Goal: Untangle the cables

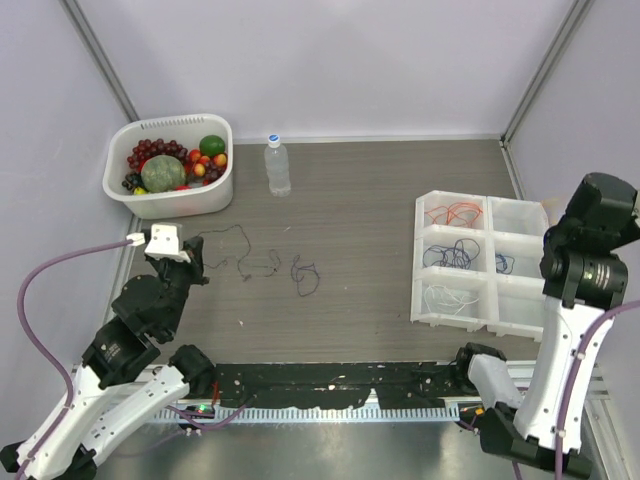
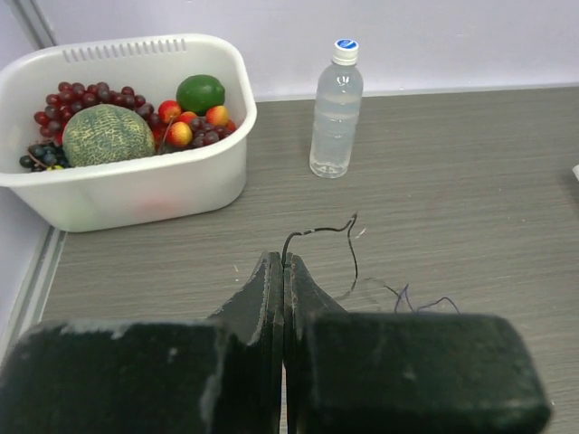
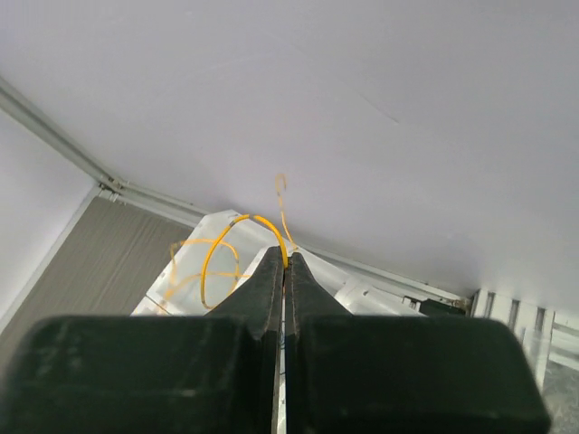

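My left gripper (image 2: 283, 262) is shut on the end of a thin black cable (image 2: 351, 237), high over the table at the left (image 1: 190, 265). The black cable (image 1: 238, 240) trails right across the table towards a loopy purple cable (image 1: 305, 276), also in the left wrist view (image 2: 425, 303). My right gripper (image 3: 287, 258) is shut on a yellow cable (image 3: 210, 258), whose loops hang over the white sorting tray (image 1: 488, 240). The tray holds red-orange (image 1: 457, 212), blue (image 1: 455, 256) and white (image 1: 445, 297) cables in separate compartments.
A white bin (image 1: 215, 195) of fruit stands at the back left, with a clear water bottle (image 1: 278, 166) to its right. In the left wrist view the bin (image 2: 136, 190) and bottle (image 2: 336, 108) lie ahead. Walls enclose the table.
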Action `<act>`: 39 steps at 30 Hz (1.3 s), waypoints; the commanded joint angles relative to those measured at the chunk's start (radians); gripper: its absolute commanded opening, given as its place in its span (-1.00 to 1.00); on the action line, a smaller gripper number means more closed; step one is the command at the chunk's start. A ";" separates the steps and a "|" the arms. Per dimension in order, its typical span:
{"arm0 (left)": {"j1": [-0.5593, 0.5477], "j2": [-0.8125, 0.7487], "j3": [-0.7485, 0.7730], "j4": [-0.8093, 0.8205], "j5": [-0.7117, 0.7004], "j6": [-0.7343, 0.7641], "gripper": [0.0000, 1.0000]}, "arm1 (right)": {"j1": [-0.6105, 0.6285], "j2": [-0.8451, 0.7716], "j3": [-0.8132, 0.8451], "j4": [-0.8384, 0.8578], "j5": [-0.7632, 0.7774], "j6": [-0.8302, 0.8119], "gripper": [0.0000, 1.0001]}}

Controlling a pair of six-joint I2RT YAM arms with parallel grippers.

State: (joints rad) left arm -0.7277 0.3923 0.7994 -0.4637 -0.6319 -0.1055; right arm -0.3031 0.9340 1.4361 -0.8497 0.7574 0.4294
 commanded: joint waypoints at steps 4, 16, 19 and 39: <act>-0.022 0.013 0.009 0.039 0.034 -0.020 -1.00 | -0.002 -0.024 -0.109 -0.094 0.164 0.140 -0.99; -0.041 0.026 0.046 0.011 0.021 0.003 -1.00 | -0.011 0.038 -0.373 -0.204 0.293 0.506 -0.99; -0.041 0.033 0.049 0.013 0.027 0.003 -1.00 | -0.024 0.121 -0.365 -0.328 0.354 0.635 -0.99; -0.042 0.114 0.060 0.027 0.034 -0.063 -1.00 | -0.028 -0.084 -0.250 -0.479 0.255 0.592 -0.98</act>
State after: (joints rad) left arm -0.7650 0.4969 0.8188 -0.4706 -0.6044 -0.1413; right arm -0.3248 0.8307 1.2057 -1.2846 1.0691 1.0008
